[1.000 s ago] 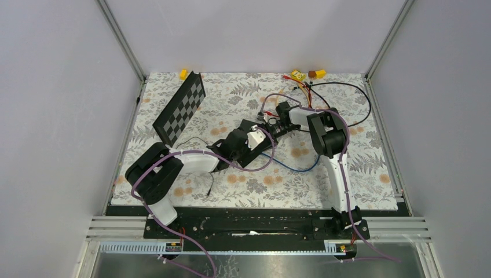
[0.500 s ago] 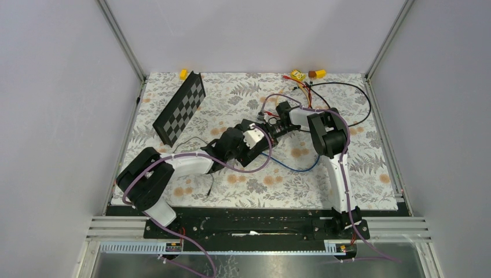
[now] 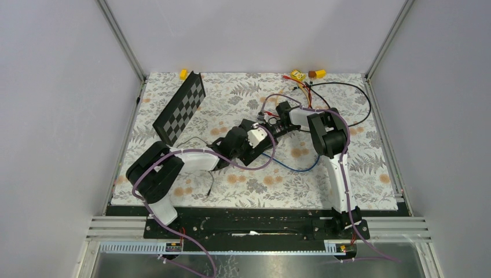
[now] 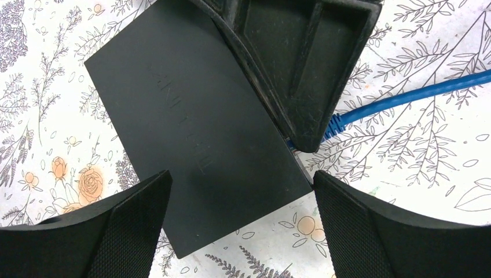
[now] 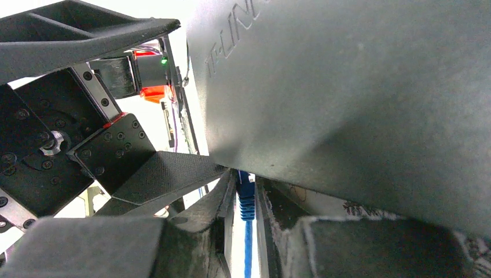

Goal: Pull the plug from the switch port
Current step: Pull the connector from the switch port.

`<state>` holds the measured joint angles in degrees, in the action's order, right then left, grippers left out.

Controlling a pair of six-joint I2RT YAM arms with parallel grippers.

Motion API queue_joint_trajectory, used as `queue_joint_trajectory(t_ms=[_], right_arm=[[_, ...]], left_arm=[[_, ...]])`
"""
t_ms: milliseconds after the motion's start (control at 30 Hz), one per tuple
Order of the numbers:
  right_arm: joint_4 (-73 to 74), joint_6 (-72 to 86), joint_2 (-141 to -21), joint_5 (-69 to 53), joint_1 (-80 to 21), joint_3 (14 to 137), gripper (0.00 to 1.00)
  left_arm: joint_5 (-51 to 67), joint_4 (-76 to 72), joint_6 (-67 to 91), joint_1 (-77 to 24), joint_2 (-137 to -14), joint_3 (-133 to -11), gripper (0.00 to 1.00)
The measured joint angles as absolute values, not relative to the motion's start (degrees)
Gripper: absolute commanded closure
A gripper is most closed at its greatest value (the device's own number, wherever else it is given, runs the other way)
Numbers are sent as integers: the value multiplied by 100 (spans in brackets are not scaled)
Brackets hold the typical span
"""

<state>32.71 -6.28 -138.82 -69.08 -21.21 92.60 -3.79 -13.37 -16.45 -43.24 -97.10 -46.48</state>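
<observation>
While the left claw (image 4: 240, 185) stood wide open with nothing in it, the switch (image 4: 185, 116) lay flat between its two fingers (image 4: 116, 231). I could not tell if they touched the box. Just past that claw's tips, the right claw (image 5: 246, 186) was shut tight on the blue plug (image 5: 245, 202), right at the edge of the switch. The plug looked like it still sat in its port, so I think the pull was not done. What was left was to hold the box down and tug the plug out along its blue wire (image 4: 417, 95).
</observation>
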Motion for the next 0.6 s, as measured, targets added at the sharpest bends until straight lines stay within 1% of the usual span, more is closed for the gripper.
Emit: queue_joint_trajectory(t_ms=[367,467,600], right_arm=[[3760,-904,-14022,-6869,-2121,9559,100],[3509,-762,-13948,-6899,-2119,9393,100],[2659,-410,-13666,-6904,-2104,8862,100]], left_arm=[[-607,-1288,-1452,-4394,-9741,-4683,13],[-663,-1251,-1411,-4405,-9767,-4718,14],[-746,-1232,-1337,-4405,-9776,-4731,15]])
